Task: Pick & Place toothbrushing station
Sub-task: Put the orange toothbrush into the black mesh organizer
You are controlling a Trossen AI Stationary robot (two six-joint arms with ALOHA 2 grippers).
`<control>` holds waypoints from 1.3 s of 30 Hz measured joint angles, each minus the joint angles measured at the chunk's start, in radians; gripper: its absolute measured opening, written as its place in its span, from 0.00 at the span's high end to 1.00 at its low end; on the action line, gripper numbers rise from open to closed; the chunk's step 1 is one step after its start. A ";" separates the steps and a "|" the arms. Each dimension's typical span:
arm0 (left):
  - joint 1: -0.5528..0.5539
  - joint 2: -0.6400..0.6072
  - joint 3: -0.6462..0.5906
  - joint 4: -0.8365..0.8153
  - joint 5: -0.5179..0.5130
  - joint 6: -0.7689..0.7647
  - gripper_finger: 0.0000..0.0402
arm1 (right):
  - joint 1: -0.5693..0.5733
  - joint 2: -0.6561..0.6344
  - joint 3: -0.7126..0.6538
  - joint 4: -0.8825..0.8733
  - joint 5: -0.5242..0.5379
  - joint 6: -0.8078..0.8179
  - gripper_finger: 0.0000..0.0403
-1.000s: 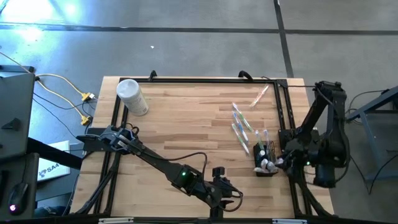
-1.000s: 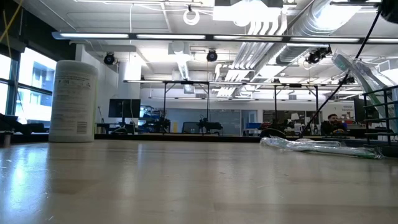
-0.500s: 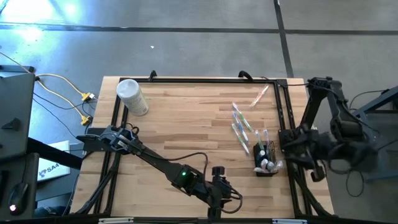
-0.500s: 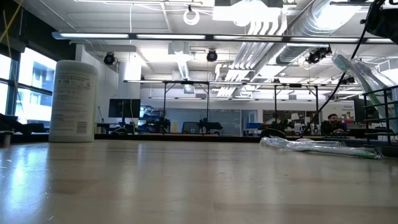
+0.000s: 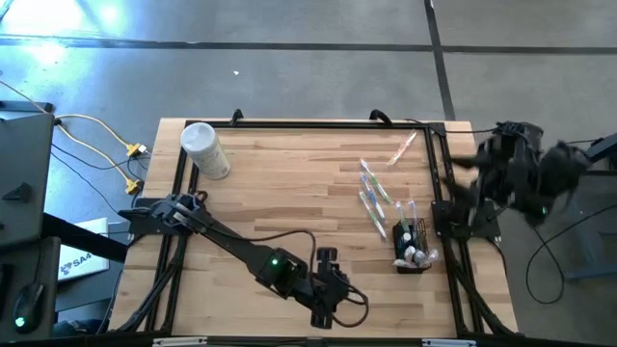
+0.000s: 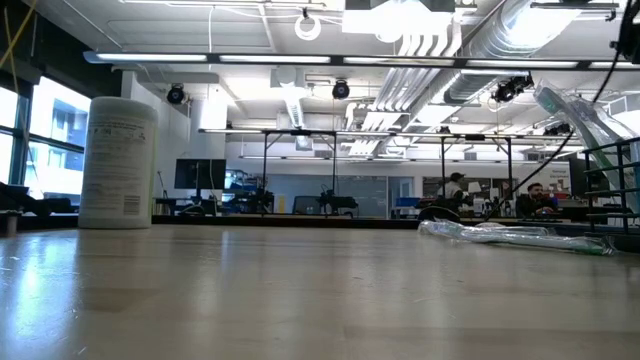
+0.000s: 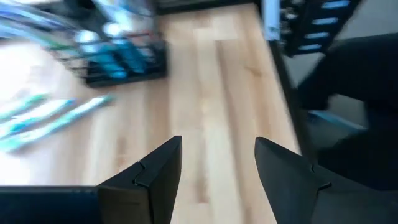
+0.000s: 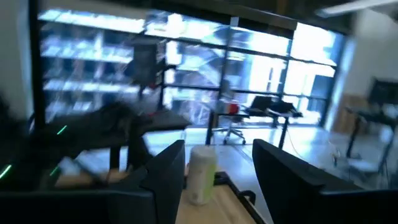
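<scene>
Room: an open workshop with ceiling ducts and glazed walls lies behind the table (image 5: 289,193), a pale wood-plank top inside a black frame.
Right arm: it is raised off the table's right edge, well apart from the work; the right gripper (image 8: 214,174) has its fingers apart and empty, facing across the room.
Left arm: it stretches along the near edge; the left gripper (image 7: 217,168) hovers well above the table with its fingers apart, holding nothing.
Canister: a white canister (image 5: 204,149) stands far behind the left gripper, out of the way.
Holder: the black mesh holder (image 5: 412,246), with teal tubes and some brushes in it, sits ahead of the left gripper.
Loose toothbrushes: the toothbrushes (image 5: 374,198) lie flat just beyond the holder.
Advice: probably best to take one brush mid-handle, fingers set across it.
</scene>
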 joint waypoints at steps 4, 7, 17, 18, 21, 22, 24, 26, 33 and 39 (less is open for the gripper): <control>0.007 -0.050 0.000 -0.043 -0.140 0.033 0.51 | -0.133 -0.066 0.000 0.019 -0.009 0.035 0.55; 0.032 -0.084 0.000 -0.084 -0.178 0.026 0.51 | -0.218 -0.089 0.001 -0.034 -0.078 0.029 0.55; 0.186 -0.138 0.000 -0.325 -0.190 -0.076 0.51 | -0.414 -0.053 0.000 -0.197 -0.334 -0.062 0.55; 0.205 -0.138 0.000 -0.346 -0.186 -0.079 0.51 | -0.435 -0.043 0.000 -0.194 -0.304 -0.097 0.55; 0.268 -0.138 0.000 -0.395 -0.158 -0.067 0.51 | -0.500 -0.014 -0.001 -0.162 -0.175 -0.161 0.55; 0.291 -0.138 0.000 -0.399 -0.148 -0.054 0.51 | -0.524 -0.006 -0.002 -0.149 -0.128 -0.166 0.55; 0.340 -0.138 0.000 -0.406 -0.134 -0.022 0.51 | -0.574 0.010 -0.002 -0.140 -0.050 -0.167 0.55; 0.392 -0.138 0.000 -0.403 -0.127 0.019 0.51 | -0.622 0.019 -0.002 -0.171 0.021 -0.139 0.55; 0.530 -0.138 0.000 -0.433 -0.036 0.098 0.51 | -0.711 0.036 -0.002 -0.314 0.012 -0.094 0.55; 0.596 -0.139 0.000 -0.457 0.012 0.168 0.51 | -0.881 0.083 0.043 -0.343 -0.026 -0.103 0.55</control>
